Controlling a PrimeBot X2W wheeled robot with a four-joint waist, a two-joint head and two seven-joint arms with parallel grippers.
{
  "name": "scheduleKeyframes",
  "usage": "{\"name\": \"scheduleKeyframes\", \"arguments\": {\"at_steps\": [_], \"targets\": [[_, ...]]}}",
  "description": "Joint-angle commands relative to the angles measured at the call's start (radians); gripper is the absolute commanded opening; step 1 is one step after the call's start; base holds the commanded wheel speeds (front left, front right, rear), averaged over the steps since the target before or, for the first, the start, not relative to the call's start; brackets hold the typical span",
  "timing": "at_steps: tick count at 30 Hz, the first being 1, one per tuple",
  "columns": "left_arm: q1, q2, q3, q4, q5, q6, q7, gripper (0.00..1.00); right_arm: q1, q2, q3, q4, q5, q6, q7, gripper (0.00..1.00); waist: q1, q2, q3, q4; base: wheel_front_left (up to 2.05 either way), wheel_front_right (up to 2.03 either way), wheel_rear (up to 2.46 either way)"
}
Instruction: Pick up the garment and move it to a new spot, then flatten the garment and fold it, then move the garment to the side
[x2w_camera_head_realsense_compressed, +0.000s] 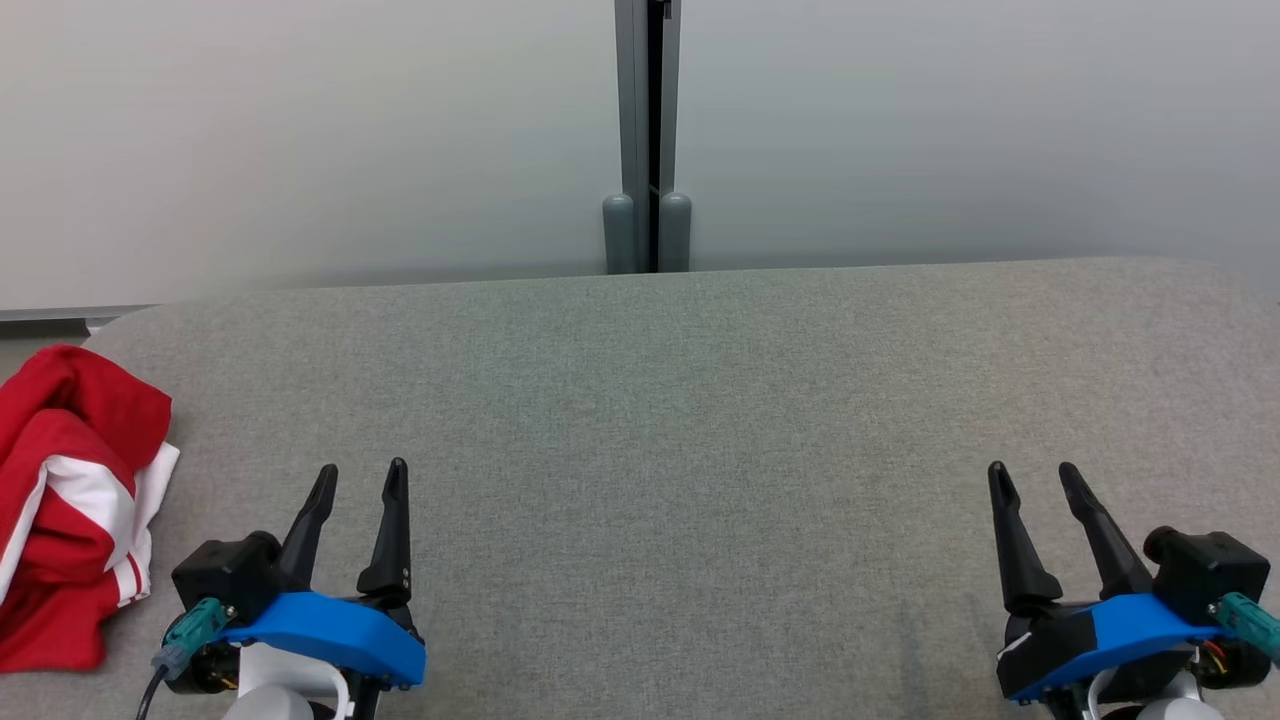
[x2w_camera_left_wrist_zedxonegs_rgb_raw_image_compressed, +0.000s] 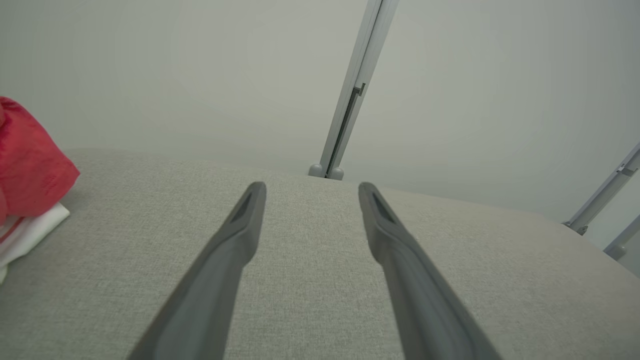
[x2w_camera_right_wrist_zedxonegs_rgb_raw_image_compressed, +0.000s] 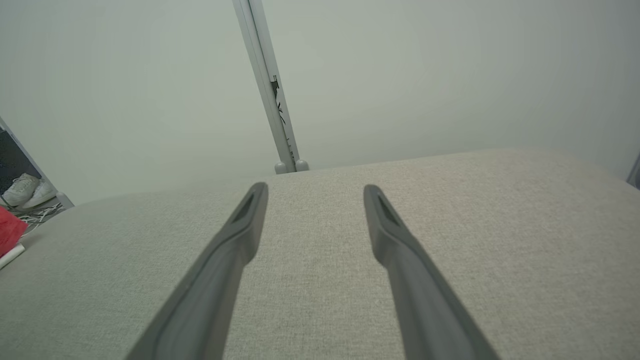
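Grey cloth covers the table (x2w_camera_head_realsense_compressed: 700, 400), which runs wide and bare under a pale wall (x2w_camera_head_realsense_compressed: 300, 130).

At nine o'clock in the head view, on the table's left edge, the garment (x2w_camera_head_realsense_compressed: 70, 500) lies crumpled, red with white stripes. The frame cuts it off, so I cannot tell how much hangs over the side. Nothing touches it.

Just to its three o'clock sits the left gripper (x2w_camera_head_realsense_compressed: 363, 468), released, its fingers spread and pointing to twelve with only cloth between them. At twelve o'clock beyond the far edge a grey post (x2w_camera_head_realsense_compressed: 648, 130) splits the wall. Toward four o'clock, well apart from the garment, the right gripper (x2w_camera_head_realsense_compressed: 1032, 468) is likewise released and empty. Its wrist view catches shoes (x2w_camera_right_wrist_zedxonegs_rgb_raw_image_compressed: 27, 189) on the floor past the table's left corner.

The pickup has not begun. The nearer arm must likely swing toward nine o'clock to reach the heap.

Risks from here:
- A pinch on the top fold alone may lift one layer, and the rest could drag and slide off the edge.
- A deep bite may take several layers at once, so the garment would come up bunched and be hard to flatten.
- A low approach could push the heap outward instead of gripping it.
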Motion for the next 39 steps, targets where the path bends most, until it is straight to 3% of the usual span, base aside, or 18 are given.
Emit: {"name": "scheduleKeyframes", "arguments": {"at_steps": [1, 25, 39], "targets": [[-0.018, 0.008, -0.006, 0.003, 0.020, -0.001, -0.009, 1.00, 0.006, 0.002, 0.002, -0.010, -0.025, 0.002, -0.009, 1.00, 0.0000, -0.0001, 0.000, 0.000, 0.00, 0.00, 0.00], [-0.013, 0.009, -0.019, 0.047, 0.156, 0.002, -0.054, 1.00, 0.024, 0.007, 0.004, 0.001, -0.143, 0.002, -0.049, 1.00, 0.0000, -0.0001, 0.008, -0.002, 0.00, 0.00, 0.00], [-0.009, 0.002, -0.002, 0.051, 0.160, -0.001, -0.053, 1.00, 0.023, 0.007, 0.007, 0.017, -0.109, 0.002, -0.060, 1.00, 0.0000, -0.0001, 0.011, -0.008, 0.00, 0.00, 0.00]]}}
